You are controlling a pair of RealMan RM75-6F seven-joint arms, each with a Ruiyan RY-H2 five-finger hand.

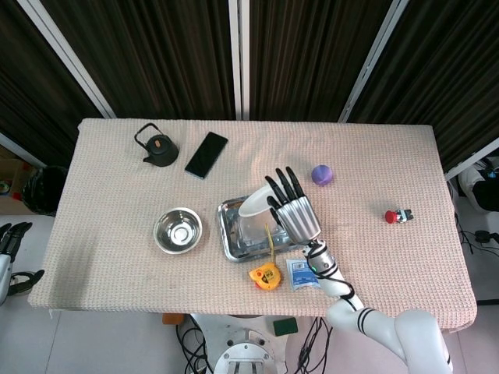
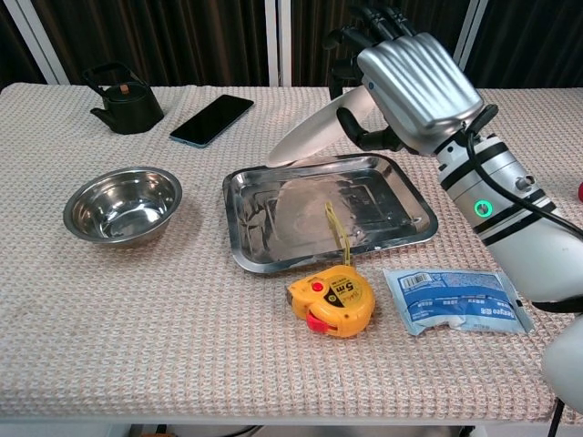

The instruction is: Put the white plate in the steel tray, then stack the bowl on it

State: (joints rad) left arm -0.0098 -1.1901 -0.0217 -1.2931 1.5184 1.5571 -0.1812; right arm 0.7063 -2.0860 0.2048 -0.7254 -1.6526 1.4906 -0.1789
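Note:
My right hand [image 1: 295,212] [image 2: 414,77] holds the white plate [image 1: 253,204] [image 2: 314,139] by its rim, tilted, in the air above the steel tray [image 1: 234,238] [image 2: 401,228]. The plate's low edge hangs just over the tray's back left part. The steel bowl [image 1: 178,231] [image 2: 122,205] stands on the cloth to the left of the tray, empty. My left hand [image 1: 9,248] shows only at the left edge of the head view, beside the table, its fingers apart and holding nothing.
A yellow tape measure [image 1: 263,275] [image 2: 332,302] and a blue-white packet [image 1: 302,274] [image 2: 457,299] lie in front of the tray. A black teapot [image 1: 156,146] [image 2: 125,98] and phone [image 1: 206,154] [image 2: 211,119] sit at the back left. A purple ball [image 1: 323,174] and a small red toy [image 1: 397,216] lie right.

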